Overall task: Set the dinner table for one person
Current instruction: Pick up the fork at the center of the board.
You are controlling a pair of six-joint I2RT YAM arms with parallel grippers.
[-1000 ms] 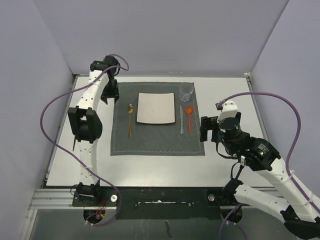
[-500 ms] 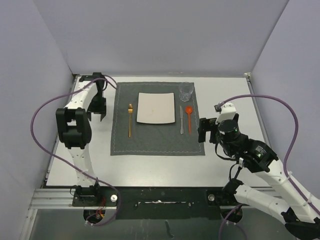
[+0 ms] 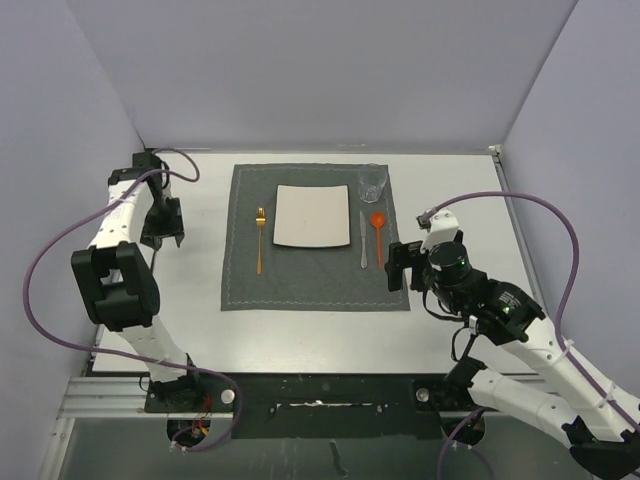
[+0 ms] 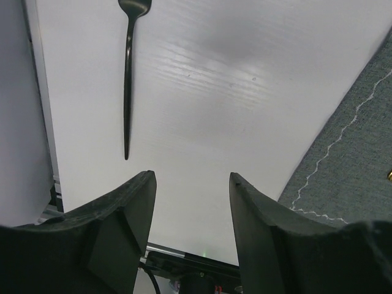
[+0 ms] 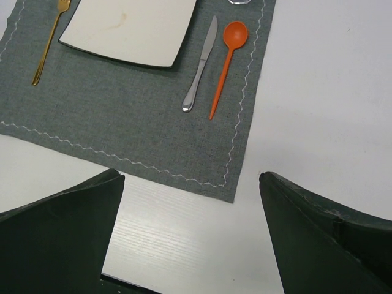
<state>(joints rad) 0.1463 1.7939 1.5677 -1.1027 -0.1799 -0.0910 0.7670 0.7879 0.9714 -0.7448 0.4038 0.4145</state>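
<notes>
1. Two claws, both mine, hover over the white tabletop (image 3: 300, 340), which spreads between pale walls (image 3: 320, 70) ahead of my bases.
2. My left claw (image 4: 191, 181) hangs parted, with nothing inside it, near the tabletop's left edge; a dark fork (image 4: 127, 86) lies on bare white just beyond it.
3. My right claw (image 5: 190, 184) stands spread wide and empty above the near right corner of the grey placemat (image 5: 122, 116).
4. On the placemat, left to right: gold fork (image 3: 260, 240), white square plate (image 3: 312, 216), knife (image 3: 363, 240), orange spoon (image 3: 378, 235), with a clear glass (image 3: 373, 183) at the far right corner.
</notes>
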